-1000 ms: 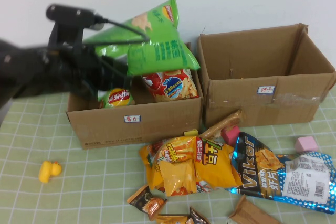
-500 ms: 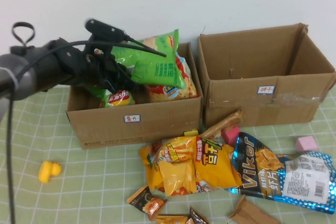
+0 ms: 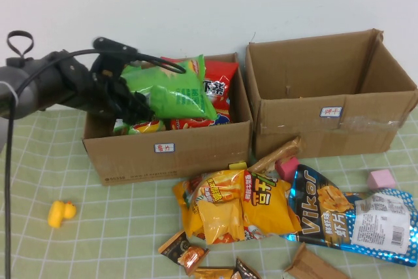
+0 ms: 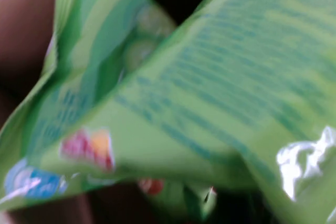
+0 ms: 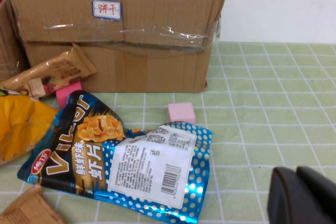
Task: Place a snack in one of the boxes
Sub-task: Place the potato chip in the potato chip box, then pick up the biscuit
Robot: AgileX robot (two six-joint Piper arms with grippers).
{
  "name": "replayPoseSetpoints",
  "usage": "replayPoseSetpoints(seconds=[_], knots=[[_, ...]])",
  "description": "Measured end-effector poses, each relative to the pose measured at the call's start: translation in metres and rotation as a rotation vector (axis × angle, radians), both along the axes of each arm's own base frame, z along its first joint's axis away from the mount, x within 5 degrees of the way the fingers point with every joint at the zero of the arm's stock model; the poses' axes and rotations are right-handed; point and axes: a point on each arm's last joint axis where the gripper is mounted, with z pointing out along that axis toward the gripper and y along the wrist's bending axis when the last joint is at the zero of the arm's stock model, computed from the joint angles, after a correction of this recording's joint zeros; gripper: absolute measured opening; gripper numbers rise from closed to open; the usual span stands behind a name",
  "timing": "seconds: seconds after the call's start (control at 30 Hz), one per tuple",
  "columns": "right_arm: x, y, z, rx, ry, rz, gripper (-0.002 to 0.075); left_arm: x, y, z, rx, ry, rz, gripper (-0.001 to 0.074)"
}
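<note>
Hovering over the left brown cardboard box [image 3: 166,151], my left gripper [image 3: 134,102] meets the green crinkly snack bag [image 3: 171,93], finger state indiscernible; right gripper [image 5: 303,198] pressed together.

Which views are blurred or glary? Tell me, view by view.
Left wrist view: green chip bag fills the frame, badly blurred, foil glare at one edge. High view: sharp, evenly lit, left claw over the left box. Right wrist view: crisp, shut right claw above the table.
</note>
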Motion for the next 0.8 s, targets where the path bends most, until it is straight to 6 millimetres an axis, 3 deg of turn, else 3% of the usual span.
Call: replayPoseSetpoints(seconds=[0.13,0.2,0.3,0.4,0.5,0.7,0.8], knots=[[0.0,0.0,0.0,0.0,0.0,0.0,-0.0002,0.0,0.01,-0.002,-0.015,0.037,0.026,0.0559],[0.0,0.0,0.0,0.0,0.0,0.0,-0.0002,-0.001,0.015,-0.002,-0.014,0.052,0.03,0.0611],[0.0,0.0,0.0,0.0,0.0,0.0,-0.0002,-0.003,0.019,0.002,0.012,0.051,0.019,0.0641],[0.0,0.0,0.0,0.0,0.0,0.0,-0.0002,-0.006,0.022,0.019,0.045,0.016,0.003,0.0628],[0.0,0.0,0.0,0.0,0.0,0.0,-0.0002,-0.015,0.024,0.054,0.071,-0.062,-0.009,0.0531],[0.0,0.0,0.0,0.0,0.0,0.0,-0.0002,-0.053,0.028,0.134,0.094,-0.188,-0.049,0.0105],[0.0,0.0,0.0,0.0,0.0,0.0,-0.0002,-0.081,0.028,0.167,0.089,-0.201,-0.085,0.0031]])
